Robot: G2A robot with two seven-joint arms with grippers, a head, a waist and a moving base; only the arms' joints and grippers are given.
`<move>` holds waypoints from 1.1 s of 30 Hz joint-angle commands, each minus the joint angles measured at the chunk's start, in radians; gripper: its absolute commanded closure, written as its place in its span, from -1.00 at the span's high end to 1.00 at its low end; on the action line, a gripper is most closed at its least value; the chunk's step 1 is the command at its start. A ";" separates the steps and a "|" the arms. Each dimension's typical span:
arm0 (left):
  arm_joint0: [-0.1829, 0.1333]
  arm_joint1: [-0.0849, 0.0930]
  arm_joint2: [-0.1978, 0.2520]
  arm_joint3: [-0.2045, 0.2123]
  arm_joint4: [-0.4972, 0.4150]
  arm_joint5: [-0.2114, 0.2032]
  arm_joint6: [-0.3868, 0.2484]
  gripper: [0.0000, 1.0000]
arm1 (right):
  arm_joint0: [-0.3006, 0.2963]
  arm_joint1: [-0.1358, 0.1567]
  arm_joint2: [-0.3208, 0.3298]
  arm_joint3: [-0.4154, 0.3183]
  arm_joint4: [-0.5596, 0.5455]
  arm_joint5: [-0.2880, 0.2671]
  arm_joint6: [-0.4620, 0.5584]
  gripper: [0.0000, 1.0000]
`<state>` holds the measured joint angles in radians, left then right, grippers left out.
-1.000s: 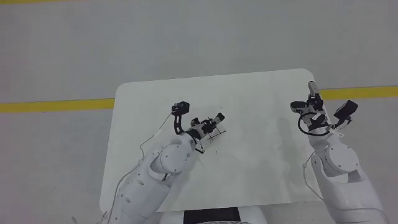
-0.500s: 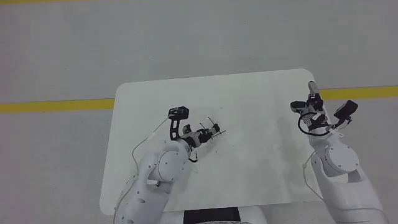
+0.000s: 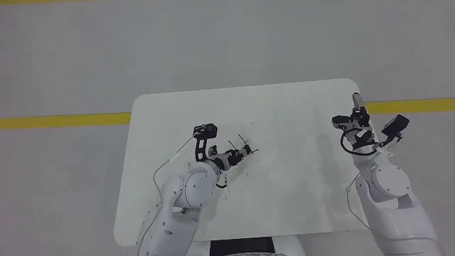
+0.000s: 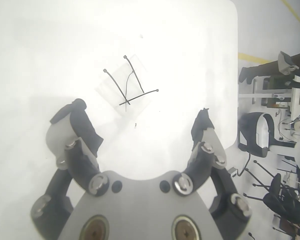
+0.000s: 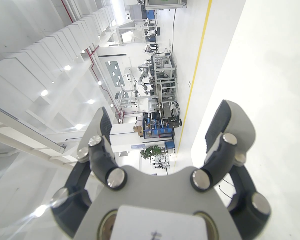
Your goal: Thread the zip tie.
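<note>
Several zip ties [image 4: 116,86] crossed on table [image 4: 65,26]. Left end effector [image 4: 141,108] near, right end effector [image 5: 162,108] well apart, both wide open, empty. We judge approach step; next pinch one.

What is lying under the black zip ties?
The zip ties lie crossed on a faint clear rectangular sheet, possibly a bag, flat on the white table. Where the ties cross, the lower strands are partly covered.
</note>
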<state>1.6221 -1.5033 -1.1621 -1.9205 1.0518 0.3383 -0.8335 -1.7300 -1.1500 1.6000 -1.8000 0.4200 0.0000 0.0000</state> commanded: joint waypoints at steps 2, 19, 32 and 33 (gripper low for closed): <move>-0.043 -0.003 -0.010 0.053 -0.135 0.002 -0.032 1.00 | 0.000 0.000 0.000 0.000 0.000 0.000 0.000 1.00; -0.109 -0.021 -0.032 0.175 -0.268 0.002 0.024 1.00 | 0.000 0.000 0.000 0.000 0.000 0.000 0.000 1.00; -0.127 -0.037 -0.029 0.226 -0.262 0.002 0.083 1.00 | 0.000 0.000 0.000 0.000 0.000 0.000 0.000 1.00; -0.127 -0.038 -0.020 0.229 -0.250 0.002 0.099 1.00 | 0.000 0.000 0.000 0.000 0.000 0.000 0.000 1.00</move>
<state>1.4957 -1.5407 -1.1917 -1.6937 0.7864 0.3400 -0.7532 -1.7300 -1.1500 1.6000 -1.8000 0.4200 0.0000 0.0000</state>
